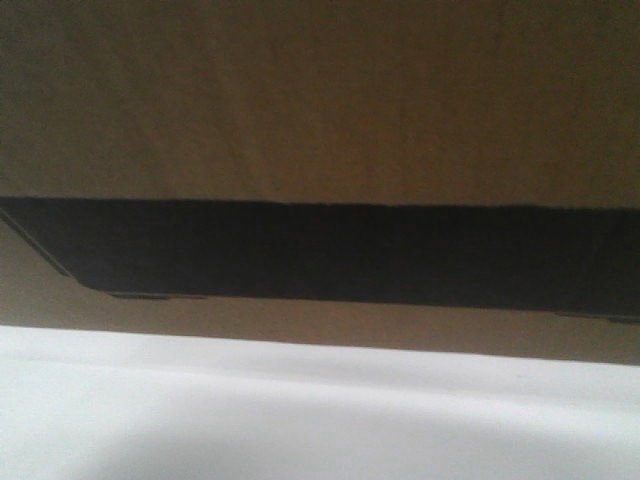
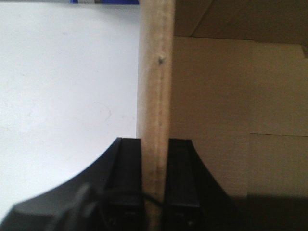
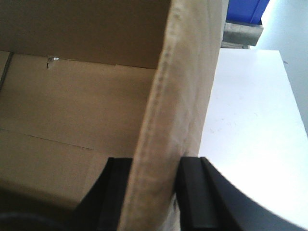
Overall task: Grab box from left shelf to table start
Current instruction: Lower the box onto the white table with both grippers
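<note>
You hold the large brown corrugated cardboard box by two of its upright walls. The left gripper has its black jaws closed on one wall's top edge, one jaw inside the box and one outside, and the right gripper is pinched the same way on another wall. The box is at the plain white flat table, with white surface just beside each gripped wall. From the front view you cannot tell whether its base touches the table or hangs just above it. To do this step well, lower both arms at the same rate so the box comes down flat. Don't release either grip until the base is clearly resting, because thin wall board can buckle or twist under an uneven load. The box itself is open-topped, with bare creased board inside. The wide black rectangular panel runs across its near face, close to the front camera.
</note>
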You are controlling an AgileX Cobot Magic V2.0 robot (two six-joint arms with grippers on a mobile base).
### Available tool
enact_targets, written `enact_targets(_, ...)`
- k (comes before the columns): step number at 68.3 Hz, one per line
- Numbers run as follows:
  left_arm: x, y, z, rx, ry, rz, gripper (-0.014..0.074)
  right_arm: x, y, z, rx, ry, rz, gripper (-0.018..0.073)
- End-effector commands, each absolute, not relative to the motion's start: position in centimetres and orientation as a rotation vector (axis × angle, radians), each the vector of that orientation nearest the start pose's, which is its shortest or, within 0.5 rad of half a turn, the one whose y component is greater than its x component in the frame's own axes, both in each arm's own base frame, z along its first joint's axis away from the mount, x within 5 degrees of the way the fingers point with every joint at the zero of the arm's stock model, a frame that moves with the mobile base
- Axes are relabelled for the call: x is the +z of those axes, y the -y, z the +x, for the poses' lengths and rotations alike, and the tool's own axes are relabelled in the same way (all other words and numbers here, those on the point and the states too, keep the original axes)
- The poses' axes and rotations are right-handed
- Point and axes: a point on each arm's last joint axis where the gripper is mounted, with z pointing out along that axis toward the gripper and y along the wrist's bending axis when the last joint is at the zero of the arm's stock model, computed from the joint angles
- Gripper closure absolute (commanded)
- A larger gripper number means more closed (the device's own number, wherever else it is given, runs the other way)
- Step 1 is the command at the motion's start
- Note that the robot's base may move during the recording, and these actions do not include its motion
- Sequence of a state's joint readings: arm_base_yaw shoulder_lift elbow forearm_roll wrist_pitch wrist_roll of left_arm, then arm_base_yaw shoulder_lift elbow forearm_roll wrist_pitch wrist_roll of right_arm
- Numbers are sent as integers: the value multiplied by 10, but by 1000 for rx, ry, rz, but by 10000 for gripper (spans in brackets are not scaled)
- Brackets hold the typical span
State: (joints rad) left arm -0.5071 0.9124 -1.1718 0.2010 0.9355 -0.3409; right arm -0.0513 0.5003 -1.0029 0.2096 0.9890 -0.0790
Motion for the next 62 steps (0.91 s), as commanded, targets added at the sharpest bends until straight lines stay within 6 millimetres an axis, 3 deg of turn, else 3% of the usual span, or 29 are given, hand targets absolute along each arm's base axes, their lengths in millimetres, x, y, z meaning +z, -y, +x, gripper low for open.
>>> enact_targets(1,440,76,160,-316,-2050,214,689,442,-16,51,209,-1750,-26,501)
enact_targets(14,426,88,172,-365,-2155,207,689,442,-16,51,209,-1749,-26,501)
enact_targets(41,423,85,171,-322,-2186,213,689,441,-16,53,213,-1759,-26,501)
enact_targets(50,424,83,172,-281,-2173,220,688,442,-20,67,298,-1812,-19,501)
enact_targets(62,440,77,171,-220,-2152,211,688,446,-23,104,360,-1969,-25,501)
